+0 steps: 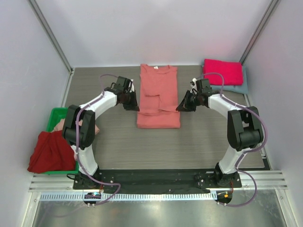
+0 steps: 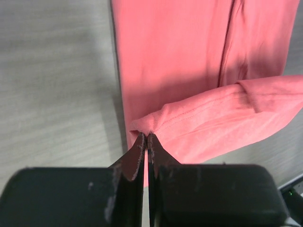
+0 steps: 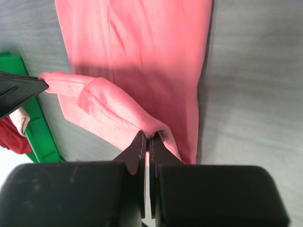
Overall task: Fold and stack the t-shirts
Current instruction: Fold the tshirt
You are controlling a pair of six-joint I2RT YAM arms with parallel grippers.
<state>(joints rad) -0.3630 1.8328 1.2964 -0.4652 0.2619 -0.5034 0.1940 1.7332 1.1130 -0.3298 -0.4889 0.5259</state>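
Note:
A salmon-coral t-shirt (image 1: 158, 94) lies lengthwise in the middle of the table, neck toward the far side. My left gripper (image 1: 134, 105) is shut on a corner of its cloth at the left edge (image 2: 146, 136). At the right edge my right gripper (image 1: 182, 107) is shut on the other corner (image 3: 147, 136). A band of the salmon shirt (image 2: 227, 118) hangs raised between the two grippers, above the flat part (image 3: 142, 52). A folded magenta t-shirt (image 1: 223, 72) lies on a grey-blue one (image 1: 240, 86) at the back right.
A green plastic bin (image 1: 56, 116) stands at the left table edge, with a dark red t-shirt (image 1: 49, 151) spilling over its near side and a bit of pale pink cloth (image 3: 19, 120) beside it. Walls close in the table's far side and both flanks.

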